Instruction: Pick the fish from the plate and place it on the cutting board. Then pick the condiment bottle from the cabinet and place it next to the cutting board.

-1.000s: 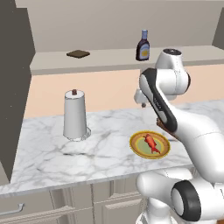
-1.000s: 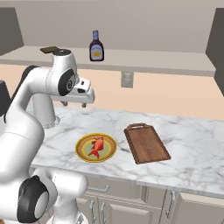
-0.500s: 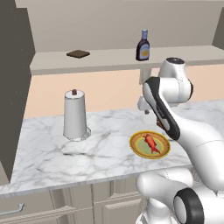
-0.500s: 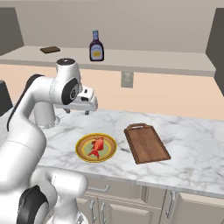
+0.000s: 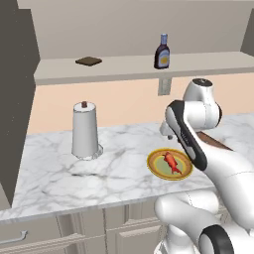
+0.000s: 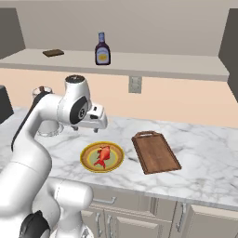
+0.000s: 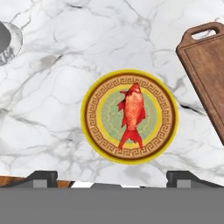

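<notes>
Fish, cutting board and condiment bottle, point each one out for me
fish [image 7: 131, 113], hand view, middle of its body
cutting board [image 6: 156, 152], right base view, centre of its flat surface
condiment bottle [image 6: 102, 51], right base view, its label

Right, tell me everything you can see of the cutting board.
The cutting board is a dark brown rectangular board, wood by its look, with a raised rim around a flat, bare centre. At its far end, toward the wall, a handle with a slot is cut in. It lies flat on the white marble counter, slightly angled to the counter's edge, to the right of the plate in the right base view and apart from it. Nothing rests on it and nothing but the counter touches it.
</notes>
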